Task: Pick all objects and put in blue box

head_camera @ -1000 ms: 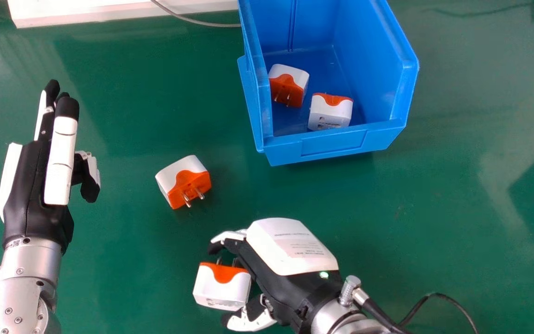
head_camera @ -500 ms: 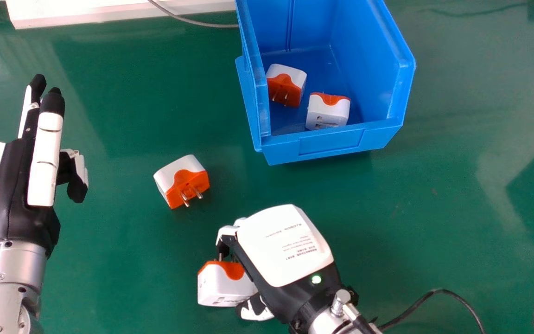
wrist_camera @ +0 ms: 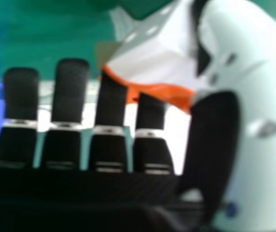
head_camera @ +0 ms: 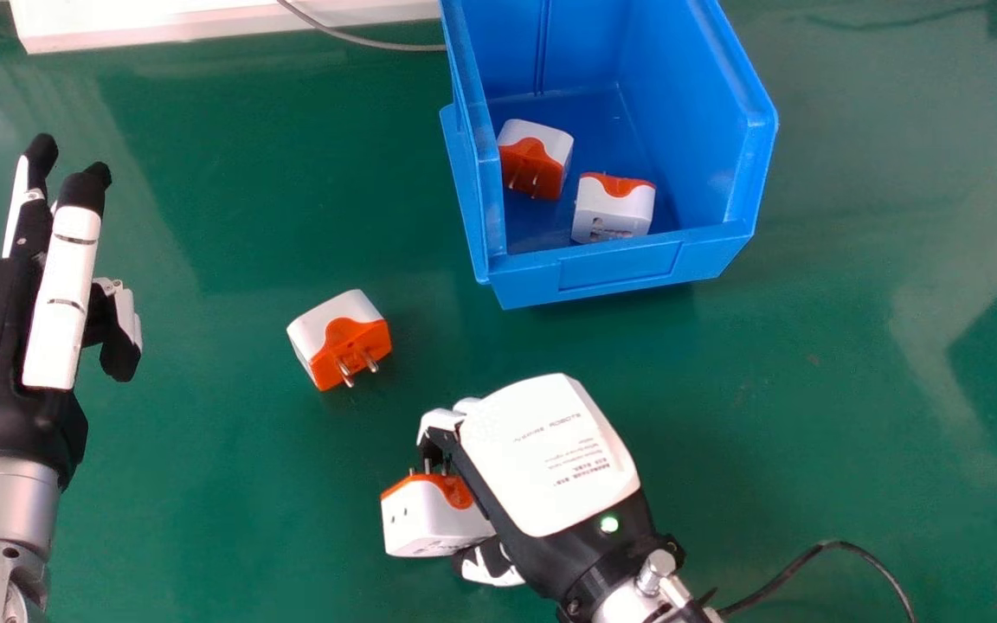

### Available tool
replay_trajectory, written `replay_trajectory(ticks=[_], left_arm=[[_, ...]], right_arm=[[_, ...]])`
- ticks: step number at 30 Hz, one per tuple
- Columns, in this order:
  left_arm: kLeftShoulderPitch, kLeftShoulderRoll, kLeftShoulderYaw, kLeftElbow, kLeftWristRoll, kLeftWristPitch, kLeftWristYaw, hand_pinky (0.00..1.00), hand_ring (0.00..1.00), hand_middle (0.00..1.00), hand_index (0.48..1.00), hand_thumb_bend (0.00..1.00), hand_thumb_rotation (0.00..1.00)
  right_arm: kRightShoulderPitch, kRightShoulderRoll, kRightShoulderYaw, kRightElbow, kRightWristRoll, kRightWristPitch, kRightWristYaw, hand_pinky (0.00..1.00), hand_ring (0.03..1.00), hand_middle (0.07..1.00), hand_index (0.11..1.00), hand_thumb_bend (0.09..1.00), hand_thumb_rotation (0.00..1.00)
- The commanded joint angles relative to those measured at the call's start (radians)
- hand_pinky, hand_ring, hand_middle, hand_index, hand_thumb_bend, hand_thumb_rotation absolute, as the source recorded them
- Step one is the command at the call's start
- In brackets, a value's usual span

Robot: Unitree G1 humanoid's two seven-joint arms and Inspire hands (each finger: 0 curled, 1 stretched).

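Short of the blue box, right hand pinches a plug adapter, one end jutting out. Off-centre grip could let it swivel loose.

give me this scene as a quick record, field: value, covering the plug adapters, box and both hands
surface: green table
container: blue box
in box: left adapter, right adapter
loose on table: third adapter, prongs toward robot
right robot hand: curled on fourth adapter
left robot hand: open, empty
not yet boxed: two
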Motion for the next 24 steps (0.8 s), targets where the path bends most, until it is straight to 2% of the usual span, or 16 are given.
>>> replay_trajectory(ticks=[1, 5, 6, 8, 9, 10, 11, 13, 14, 17, 18, 20, 21, 22, 23, 24], left_arm=[[0.009, 0.009, 0.017, -0.035, -0.017, 0.003, -0.004, 0.00, 0.00, 0.93, 0.993, 0.47, 0.87], [0.017, 0.013, 0.027, -0.050, -0.025, 0.011, -0.011, 0.00, 0.00, 0.92, 0.989, 0.46, 0.85], [0.019, 0.014, 0.029, -0.051, -0.028, 0.012, -0.013, 0.00, 0.19, 0.92, 0.984, 0.45, 0.83], [0.022, 0.017, 0.035, -0.054, -0.034, 0.015, -0.017, 0.00, 0.19, 0.92, 0.984, 0.45, 0.83], [0.023, 0.018, 0.037, -0.056, -0.036, 0.016, -0.020, 0.00, 0.34, 0.91, 0.978, 0.45, 0.80], [0.025, 0.019, 0.039, -0.058, -0.038, 0.018, -0.022, 0.00, 0.34, 0.91, 0.978, 0.45, 0.80], [0.026, 0.020, 0.042, -0.062, -0.040, 0.019, -0.024, 0.00, 0.46, 0.91, 0.972, 0.44, 0.78], [0.029, 0.022, 0.046, -0.067, -0.044, 0.022, -0.028, 0.00, 0.46, 0.91, 0.972, 0.44, 0.78], [0.030, 0.023, 0.049, -0.068, -0.045, 0.024, -0.031, 0.00, 0.55, 0.90, 0.965, 0.44, 0.75], [0.034, 0.025, 0.054, -0.073, -0.046, 0.027, -0.036, 0.00, 0.55, 0.90, 0.965, 0.44, 0.75], [0.035, 0.026, 0.056, -0.076, -0.047, 0.028, -0.038, 0.17, 0.62, 0.90, 0.959, 0.43, 0.72], [0.037, 0.027, 0.059, -0.078, -0.046, 0.029, -0.043, 0.17, 0.62, 0.90, 0.959, 0.43, 0.72], [0.038, 0.028, 0.061, -0.079, -0.046, 0.029, -0.045, 0.31, 0.68, 0.89, 0.954, 0.43, 0.70], [0.038, 0.030, 0.063, -0.080, -0.047, 0.031, -0.047, 0.31, 0.68, 0.89, 0.954, 0.43, 0.70], [0.037, 0.031, 0.064, -0.079, -0.047, 0.032, -0.049, 0.42, 0.73, 0.89, 0.948, 0.43, 0.68], [0.037, 0.032, 0.066, -0.079, -0.047, 0.033, -0.050, 0.42, 0.73, 0.89, 0.948, 0.43, 0.68]], right_arm=[[0.015, 0.015, -0.009, -0.033, 0.007, 0.008, -0.004, 0.33, 0.421, 0.526, 0.546, 0.501, 0.01], [0.036, 0.030, -0.017, -0.061, 0.018, 0.026, 0.020, 0.32, 0.417, 0.524, 0.543, 0.503, 0.01], [0.043, 0.034, -0.021, -0.071, 0.022, 0.030, 0.028, 0.32, 0.413, 0.523, 0.540, 0.505, 0.00], [0.053, 0.042, -0.027, -0.089, 0.031, 0.037, 0.039, 0.32, 0.413, 0.523, 0.540, 0.505, 0.00], [0.057, 0.045, -0.029, -0.098, 0.034, 0.042, 0.044, 0.32, 0.411, 0.522, 0.537, 0.506, 0.00], [0.061, 0.048, -0.031, -0.107, 0.034, 0.047, 0.050, 0.32, 0.411, 0.522, 0.537, 0.506, 0.00], [0.064, 0.050, -0.033, -0.117, 0.034, 0.052, 0.056, 0.32, 0.409, 0.520, 0.535, 0.507, 0.00], [0.072, 0.055, -0.038, -0.139, 0.035, 0.060, 0.068, 0.32, 0.409, 0.520, 0.535, 0.507, 0.00], [0.077, 0.058, -0.040, -0.153, 0.036, 0.063, 0.075, 0.32, 0.407, 0.518, 0.535, 0.508, 0.00], [0.094, 0.065, -0.049, -0.202, 0.040, 0.071, 0.098, 0.32, 0.407, 0.518, 0.535, 0.508, 0.00], [0.099, 0.067, -0.051, -0.219, 0.041, 0.075, 0.108, 0.32, 0.409, 0.516, 0.539, 0.504, 0.00], [0.111, 0.073, -0.054, -0.254, 0.039, 0.085, 0.128, 0.32, 0.409, 0.516, 0.539, 0.504, 0.00], [0.117, 0.076, -0.055, -0.269, 0.039, 0.088, 0.136, 0.32, 0.413, 0.513, 0.543, 0.502, 0.00], [0.123, 0.080, -0.057, -0.283, 0.039, 0.090, 0.142, 0.32, 0.413, 0.513, 0.543, 0.502, 0.00], [0.129, 0.085, -0.059, -0.296, 0.041, 0.092, 0.147, 0.32, 0.416, 0.512, 0.545, 0.499, 0.00], [0.133, 0.088, -0.060, -0.305, 0.041, 0.093, 0.149, 0.32, 0.416, 0.512, 0.545, 0.499, 0.00]])
